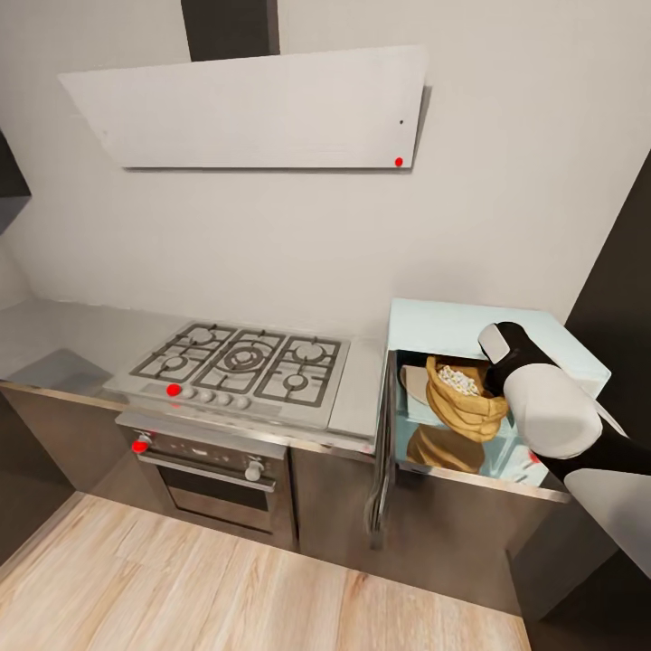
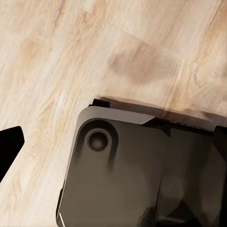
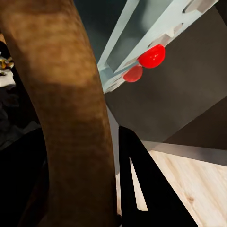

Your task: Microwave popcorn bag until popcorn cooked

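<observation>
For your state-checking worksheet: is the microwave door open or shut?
Open: the microwave door swings out leftward, exposing the popcorn bag inside.

Glossy white-and-black right arm, black claw finger, dark grey base.

A home kitchen: gas hob under an extractor hood, built-in oven, microwave on the countertop

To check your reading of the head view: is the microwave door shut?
No, the microwave door hangs swung open, and the popcorn bag sits in plain sight within the cavity.
</observation>
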{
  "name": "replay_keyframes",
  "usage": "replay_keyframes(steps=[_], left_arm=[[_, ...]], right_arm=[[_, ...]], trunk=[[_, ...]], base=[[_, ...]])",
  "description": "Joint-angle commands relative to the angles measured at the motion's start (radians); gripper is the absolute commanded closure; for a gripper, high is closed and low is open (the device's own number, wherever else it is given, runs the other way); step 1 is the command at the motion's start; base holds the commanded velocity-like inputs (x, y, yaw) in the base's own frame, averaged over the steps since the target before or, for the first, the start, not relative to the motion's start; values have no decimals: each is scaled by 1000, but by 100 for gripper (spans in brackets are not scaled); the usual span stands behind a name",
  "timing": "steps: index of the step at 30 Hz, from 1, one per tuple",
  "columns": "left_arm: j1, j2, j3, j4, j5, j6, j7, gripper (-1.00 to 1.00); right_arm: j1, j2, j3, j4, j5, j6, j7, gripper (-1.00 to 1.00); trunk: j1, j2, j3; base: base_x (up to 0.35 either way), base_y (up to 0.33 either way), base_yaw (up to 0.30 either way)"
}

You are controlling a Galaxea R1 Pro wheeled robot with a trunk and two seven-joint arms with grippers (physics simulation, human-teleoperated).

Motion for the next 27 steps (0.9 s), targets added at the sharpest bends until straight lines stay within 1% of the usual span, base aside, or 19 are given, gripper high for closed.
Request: replay_keyframes(steps=[1,7,21,24,27], left_arm=[[-1,0,1,1,2,-3,1,-100],[-1,0,2,1,2,-3,1,-100],[-1,0,2,1,2,-3,1,-100],[-1,0,2,1,2,-3,1,-100],[-1,0,1,1,1,-3,1,-100]], right_arm=[[4,1,-3,-1,16,5,3,100],[4,1,-3,-1,16,5,3,100],[4,1,-3,-1,16,5,3,100],[4,1,-3,-1,16,5,3,100],[4,1,-3,-2,16,5,2,100]], trunk=[[1,-1,-3],[1,-1,-3],[1,-1,-3],[1,-1,-3],[1,-1,-3]], base=[[0,0,0],[125,0,0],[9,0,0],[213,0,0],[65,0,0]])
